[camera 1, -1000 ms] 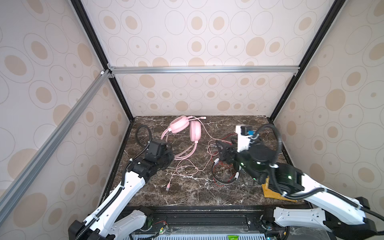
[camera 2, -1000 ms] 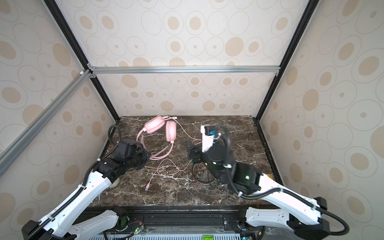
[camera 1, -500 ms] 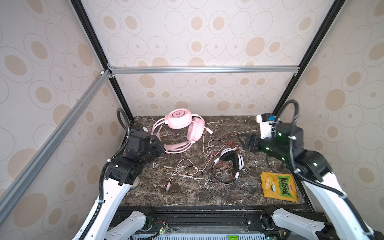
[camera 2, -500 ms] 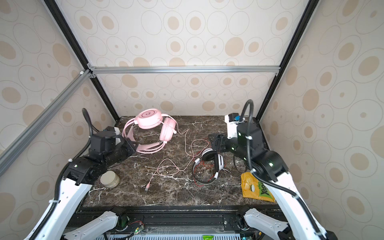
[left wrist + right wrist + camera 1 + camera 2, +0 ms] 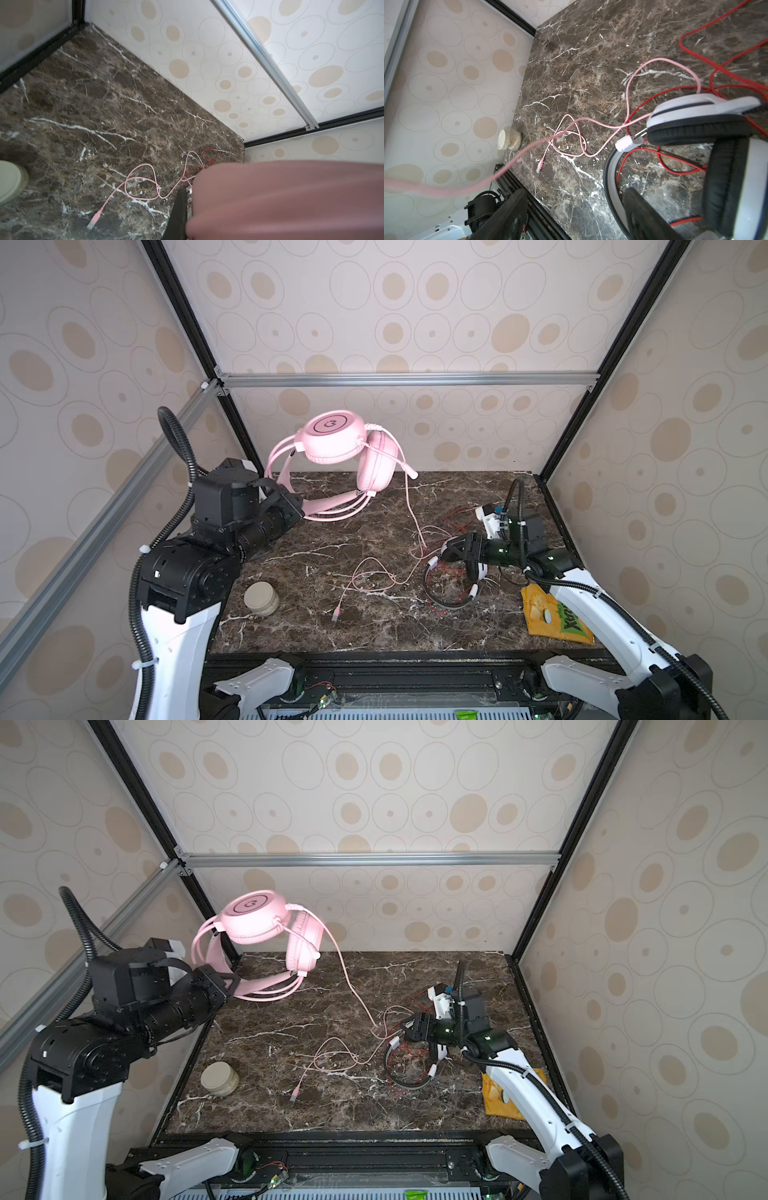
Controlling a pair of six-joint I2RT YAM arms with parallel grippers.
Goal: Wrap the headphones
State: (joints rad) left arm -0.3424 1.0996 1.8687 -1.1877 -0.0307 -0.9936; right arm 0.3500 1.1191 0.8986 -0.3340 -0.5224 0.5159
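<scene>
You see the whole marble table [image 5: 316, 531] from high at the front in both top views, looking steeply down. Your wrist cameras sit close, looking slantwise across it, and share the pink cable [image 5: 96, 216].

Cream wallpaper [image 5: 415, 323] printed with beige ovals and thin grey rings covers the back and both side walls of the booth. Black posts [image 5: 183, 315] run up the corners. A pale aluminium rail [image 5: 407, 379] crosses the back wall and meets another along the left side. The tabletop [image 5: 324, 539] is dark brown marble with white veins, softly and evenly lit.
</scene>
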